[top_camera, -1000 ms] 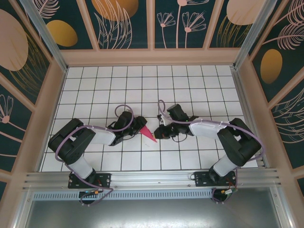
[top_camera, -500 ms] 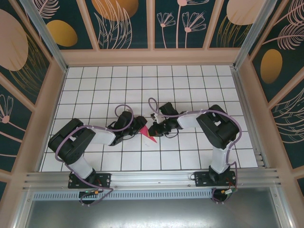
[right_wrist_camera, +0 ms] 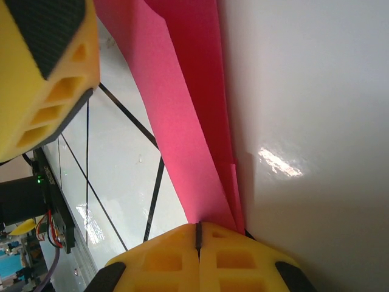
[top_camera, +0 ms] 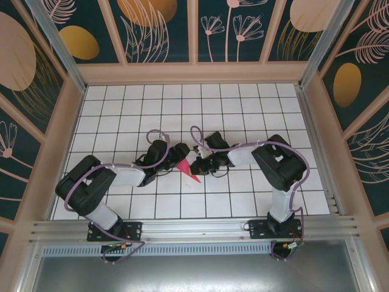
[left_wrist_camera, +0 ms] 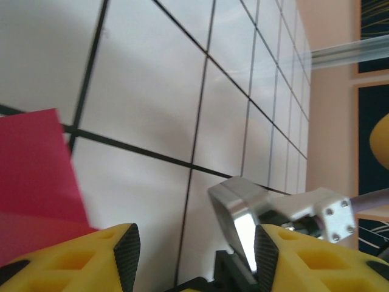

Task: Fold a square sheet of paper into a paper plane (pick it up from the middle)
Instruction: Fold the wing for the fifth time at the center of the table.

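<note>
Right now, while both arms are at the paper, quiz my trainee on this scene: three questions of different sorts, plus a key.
1. True or false: the left gripper has shut jaws.
2. The pink folded paper lies: A) between the grippers, B) left of both, C) right of both.
3. Which gripper's closed fingertips touch the paper?
Key: 1 false; 2 A; 3 the right gripper.

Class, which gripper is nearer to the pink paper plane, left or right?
Right. The right gripper is shut on the paper plane, pinching it; the left gripper stands open just beside it, the paper outside its jaws.
</note>
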Robot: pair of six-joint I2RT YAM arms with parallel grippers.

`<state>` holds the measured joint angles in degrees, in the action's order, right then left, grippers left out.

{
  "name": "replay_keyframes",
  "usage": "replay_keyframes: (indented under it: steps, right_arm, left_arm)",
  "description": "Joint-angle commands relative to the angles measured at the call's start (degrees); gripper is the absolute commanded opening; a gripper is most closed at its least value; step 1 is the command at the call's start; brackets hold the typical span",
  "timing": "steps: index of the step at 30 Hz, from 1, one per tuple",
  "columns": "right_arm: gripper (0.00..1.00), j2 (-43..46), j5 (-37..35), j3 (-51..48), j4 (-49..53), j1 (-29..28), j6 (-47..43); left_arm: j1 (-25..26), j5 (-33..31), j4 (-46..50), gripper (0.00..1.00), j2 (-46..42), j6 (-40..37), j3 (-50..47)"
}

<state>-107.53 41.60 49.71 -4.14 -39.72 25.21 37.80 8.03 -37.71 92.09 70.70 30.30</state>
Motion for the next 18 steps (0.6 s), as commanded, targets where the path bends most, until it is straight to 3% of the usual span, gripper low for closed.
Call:
replay_keyframes:
  steps: [1,6,12,18]
  right_arm:
    - [0.01,-1.45,-3.24,-2.35,3.6,-0.53,0.65]
    - [0.01,-1.26,-3.89,-2.37,4.13,-0.53,0.63]
    - [0.0,-0.8,-6.03,-2.62,6.02,-0.52,0.52]
    - [0.0,-0.31,-6.61,-3.01,6.88,-0.62,0.36]
  left_arm:
    - [-0.28,3.12,-4.56,0.56,3.21,-0.17,1.01]
    - [-0.38,-0.02,-3.2,0.55,5.79,2.75,-1.11]
    - [-2.37,-7.65,6.58,0.55,2.74,4.31,-3.62]
    - [-6.4,-8.17,9.06,0.55,0.81,2.91,-5.34]
